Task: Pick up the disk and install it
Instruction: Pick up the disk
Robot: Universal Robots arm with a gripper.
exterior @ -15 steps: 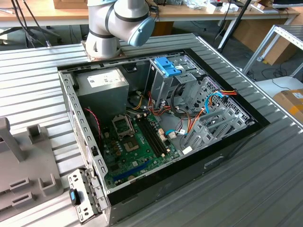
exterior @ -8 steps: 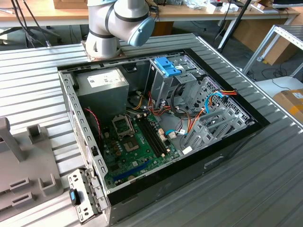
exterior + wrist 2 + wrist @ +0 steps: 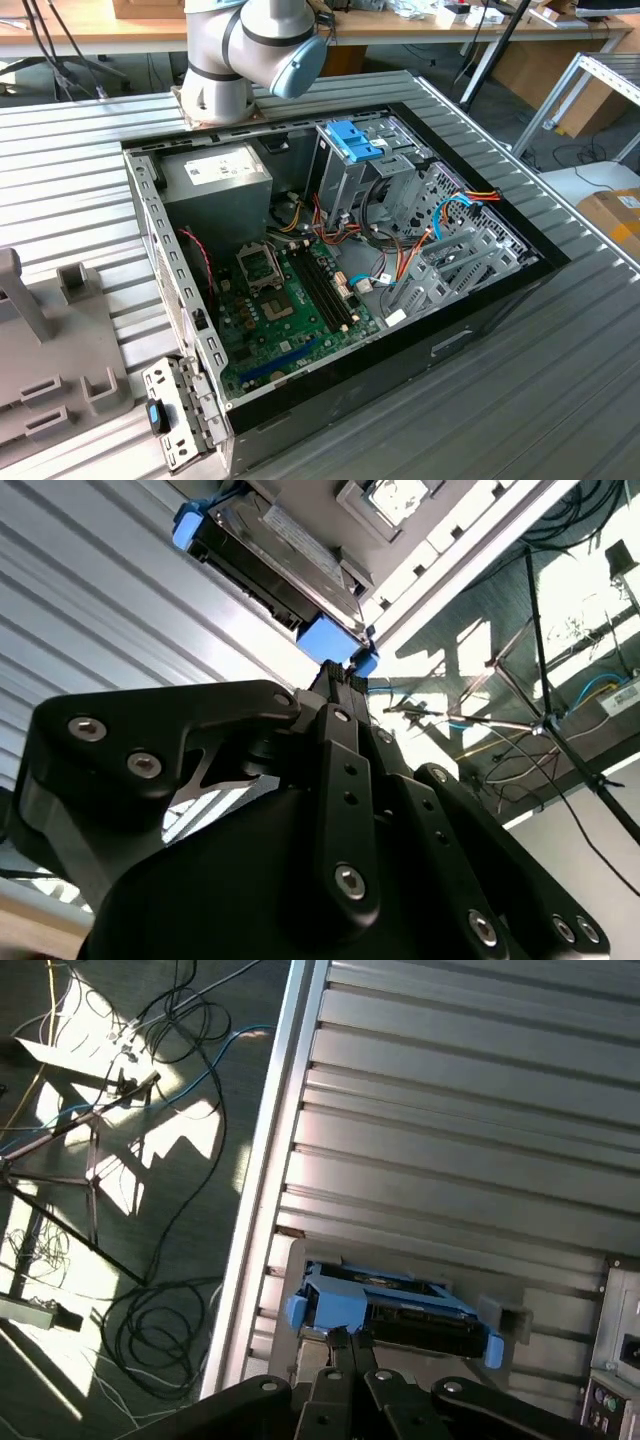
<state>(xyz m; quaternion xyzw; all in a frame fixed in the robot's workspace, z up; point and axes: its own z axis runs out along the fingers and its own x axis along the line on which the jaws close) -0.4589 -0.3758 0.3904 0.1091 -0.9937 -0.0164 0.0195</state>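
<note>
Gripper (image 3: 340, 675) (image 3: 347, 1338): the two black fingers are drawn together, tips narrow with no gap between them. Nothing is lifted.

Just beyond the tips is one disk (image 3: 275, 555) (image 3: 400, 1310), black and flat, lying crosswise to the gripper. It has two blue end tabs. The near tab (image 3: 328, 640) (image 3: 325, 1308) sits right at the fingertips, and I cannot tell whether they touch it. The far tab (image 3: 190, 525) (image 3: 493, 1350) is at the other end of the disk.

The disk lies on a flat grey plate (image 3: 400, 1255), which rests on the ribbed metal table (image 3: 450, 1110) (image 3: 90, 600). The disk is not in the computer.

The first wrist view looks past the fingers and gives the disk's long edge and the table edge beside it. The second wrist view looks from under the gripper body and gives the disk's broad face.

Farther off, beyond the table edge, is the floor with loose cables (image 3: 150, 1110) and one tripod stand (image 3: 60, 1180) (image 3: 540, 720).

The exterior view gives the wider scene. There is one arm (image 3: 245, 50), with its base standing on the table behind one open computer case (image 3: 200, 350). Inside the case are one green board (image 3: 290, 310) and one tall grey cage topped by one blue latch (image 3: 350, 140).
</note>
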